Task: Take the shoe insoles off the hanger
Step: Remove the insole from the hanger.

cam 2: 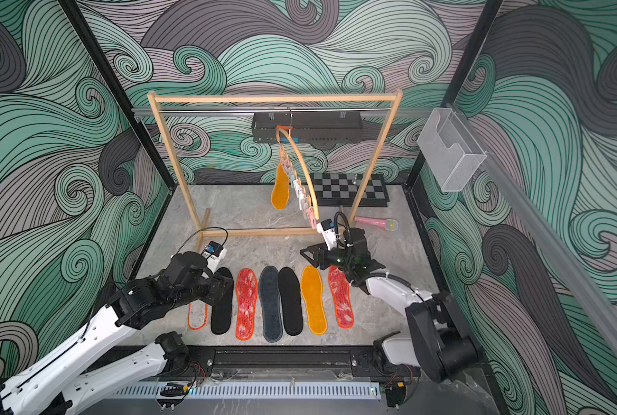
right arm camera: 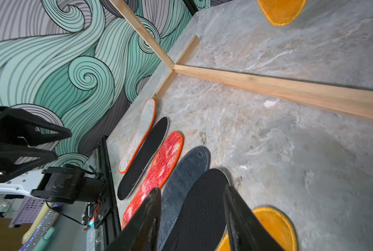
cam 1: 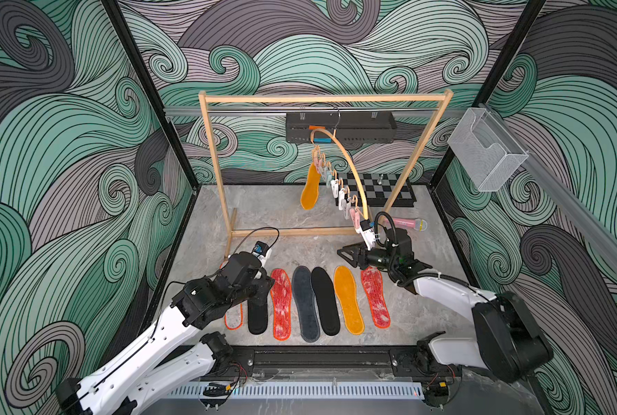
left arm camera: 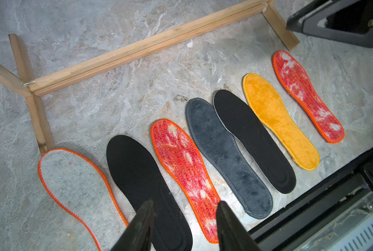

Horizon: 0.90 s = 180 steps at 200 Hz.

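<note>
The hanger (cam 1: 350, 169) dangles tilted from the rack's rail, its pegs (cam 1: 335, 183) strung down its lower bar. One mustard yellow insole (cam 1: 310, 187) still hangs from a peg. Several more shoe insoles lie in a row on the table, from a pale orange-edged one (cam 1: 233, 318) to a red-white one (cam 1: 375, 298). My left gripper (left arm camera: 185, 205) is open and empty above a black insole (left arm camera: 137, 169) and a red-white one (left arm camera: 181, 163). My right gripper (right arm camera: 192, 189) is open and empty, low over the row's far ends, below the hanger's lower tip.
The big wooden rack frame (cam 1: 213, 143) stands across the middle, its floor bar (left arm camera: 137, 50) just behind the row. A chessboard (cam 1: 378, 187) and a pink microphone (cam 1: 405, 223) lie at the back right. A black basket (cam 1: 341, 127) hangs on the back rail, and a clear holder (cam 1: 486, 151) on the right wall.
</note>
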Each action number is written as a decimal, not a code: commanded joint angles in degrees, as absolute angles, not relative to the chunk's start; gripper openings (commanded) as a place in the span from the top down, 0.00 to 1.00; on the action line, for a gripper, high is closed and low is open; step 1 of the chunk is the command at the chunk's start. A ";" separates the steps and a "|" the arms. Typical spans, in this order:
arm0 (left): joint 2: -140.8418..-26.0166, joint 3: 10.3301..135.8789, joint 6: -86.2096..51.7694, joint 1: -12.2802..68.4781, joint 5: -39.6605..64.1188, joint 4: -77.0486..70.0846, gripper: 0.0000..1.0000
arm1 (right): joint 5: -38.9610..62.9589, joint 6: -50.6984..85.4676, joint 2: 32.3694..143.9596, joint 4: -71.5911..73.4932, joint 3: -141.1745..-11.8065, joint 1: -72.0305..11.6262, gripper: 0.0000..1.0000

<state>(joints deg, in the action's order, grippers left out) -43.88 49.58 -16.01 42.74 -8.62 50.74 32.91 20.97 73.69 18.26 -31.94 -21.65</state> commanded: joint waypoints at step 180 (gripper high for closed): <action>-42.79 49.66 -16.19 42.74 -9.44 50.22 0.51 | 10.44 21.08 16.50 -18.36 -13.51 -34.25 0.56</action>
<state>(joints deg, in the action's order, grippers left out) -42.96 49.56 -16.05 42.76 -8.14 50.48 12.80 20.18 18.94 -18.39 -14.85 -33.19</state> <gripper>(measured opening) 0.492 0.444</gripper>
